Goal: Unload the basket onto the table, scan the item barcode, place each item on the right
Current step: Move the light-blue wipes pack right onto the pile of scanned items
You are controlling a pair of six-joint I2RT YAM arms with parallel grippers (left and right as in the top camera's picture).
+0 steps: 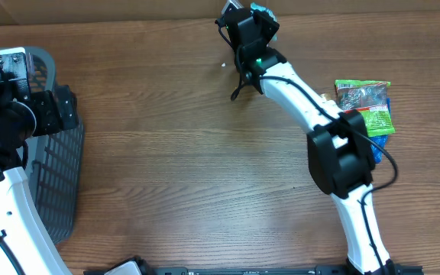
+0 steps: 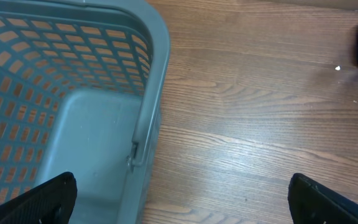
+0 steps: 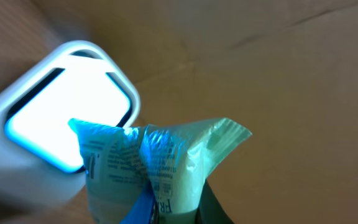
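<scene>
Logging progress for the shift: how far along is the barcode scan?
Done: the right gripper is shut on a packet, lifted off the table. In hand: the packet is held in front of the lit scanner. Left: nothing shows in the basket, where the open left gripper hovers; a second packet lies on the table.

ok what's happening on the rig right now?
The right gripper is shut on a blue-green packet and holds it up in front of the lit scanner at the far side of the table. The left gripper is open and empty, hovering at the rim of the grey basket. A second packet lies on the table beside the right arm.
</scene>
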